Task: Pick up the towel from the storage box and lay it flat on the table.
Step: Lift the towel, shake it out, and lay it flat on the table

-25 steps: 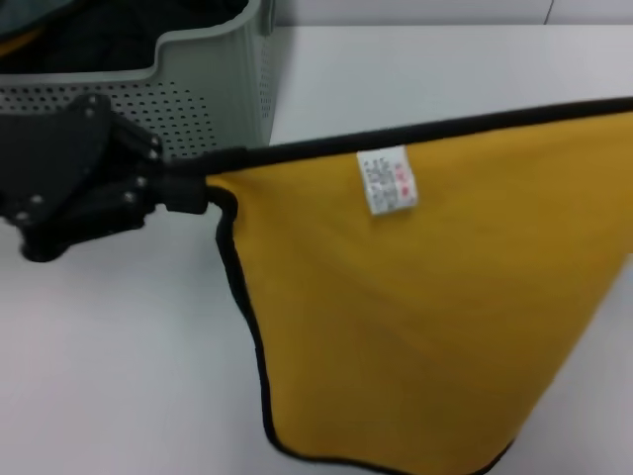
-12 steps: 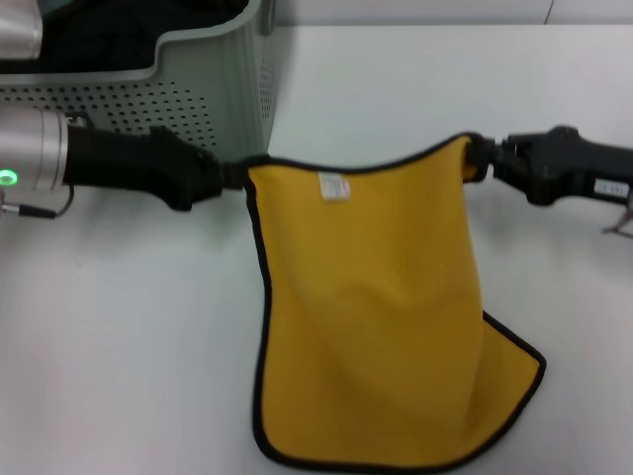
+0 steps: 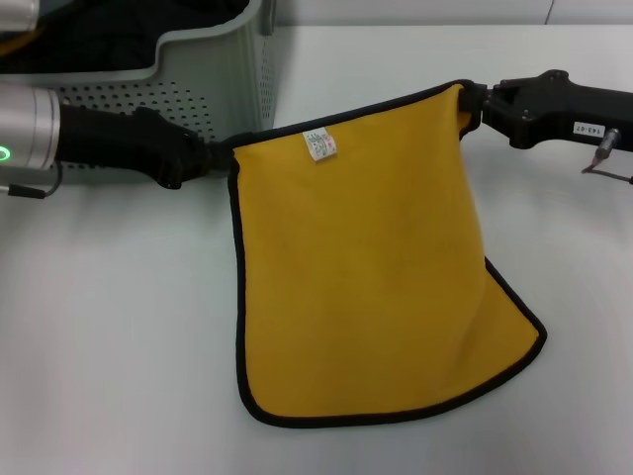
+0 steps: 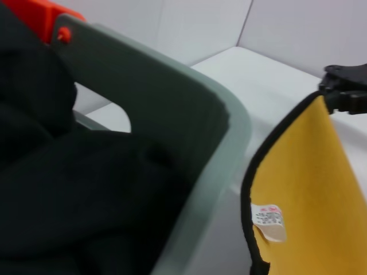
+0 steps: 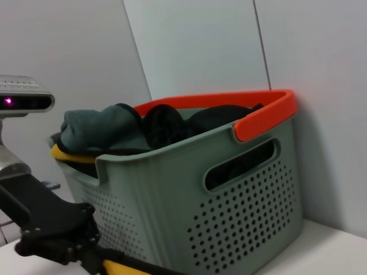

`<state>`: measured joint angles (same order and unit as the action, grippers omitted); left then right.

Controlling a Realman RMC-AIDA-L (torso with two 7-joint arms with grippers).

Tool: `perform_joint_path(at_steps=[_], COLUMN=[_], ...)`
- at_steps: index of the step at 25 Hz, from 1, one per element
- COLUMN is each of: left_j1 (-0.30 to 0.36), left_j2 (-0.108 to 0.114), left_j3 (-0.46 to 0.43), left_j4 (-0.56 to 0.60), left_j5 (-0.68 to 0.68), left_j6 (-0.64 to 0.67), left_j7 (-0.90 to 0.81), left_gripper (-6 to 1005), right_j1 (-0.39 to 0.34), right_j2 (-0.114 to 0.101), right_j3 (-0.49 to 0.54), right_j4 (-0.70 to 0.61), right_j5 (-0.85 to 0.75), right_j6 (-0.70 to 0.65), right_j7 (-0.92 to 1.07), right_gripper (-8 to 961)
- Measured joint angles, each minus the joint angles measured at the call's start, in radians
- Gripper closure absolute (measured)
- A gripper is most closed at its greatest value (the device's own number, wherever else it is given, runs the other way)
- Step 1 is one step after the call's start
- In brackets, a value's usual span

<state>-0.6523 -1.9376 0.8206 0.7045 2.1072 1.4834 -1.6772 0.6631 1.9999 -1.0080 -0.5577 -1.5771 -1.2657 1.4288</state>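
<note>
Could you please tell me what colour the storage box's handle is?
Bright orange-red, seen best in the right wrist view, on the storage box handle.

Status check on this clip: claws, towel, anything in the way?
Left claw and right claw each shut on a towel corner. Lower part rests on the table. Nothing blocking.

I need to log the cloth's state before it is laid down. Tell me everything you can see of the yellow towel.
The towel is bright yellow soft-looking cloth, roughly square, edged in black stitching, with a small white tag near its top edge. It is stretched between the left gripper and the right gripper, each shut on a top corner. The rest spreads over the white table, beside the storage box.
</note>
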Motion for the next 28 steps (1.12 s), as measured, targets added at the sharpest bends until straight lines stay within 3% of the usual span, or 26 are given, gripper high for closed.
perform_joint_path(at_steps=[5, 10, 28], left_j1=[0.007, 0.016, 0.021], left_j2=[0.001, -0.005, -0.02], left_j3=[-0.004, -0.006, -0.004], left_j4=[0.002, 0.003, -0.005], left_j5=[-0.006, -0.002, 0.002], left_j6=[0.009, -0.023, -0.126], left_j7=[0.0, 0.0, -0.002], left_gripper=[924, 920, 904], right_j1=[0.016, 0.048, 0.164], right_j2=[-0.002, 0.012, 0.017], right_j3=[-0.004, -0.01, -0.163], right_j4=[0.003, 0.022, 0.075], right_j5=[-0.022, -0.071, -0.077], right_j6=[0.033, 0.101, 0.326], right_j7=[0.005, 0.013, 0.013], right_gripper=[928, 920, 892])
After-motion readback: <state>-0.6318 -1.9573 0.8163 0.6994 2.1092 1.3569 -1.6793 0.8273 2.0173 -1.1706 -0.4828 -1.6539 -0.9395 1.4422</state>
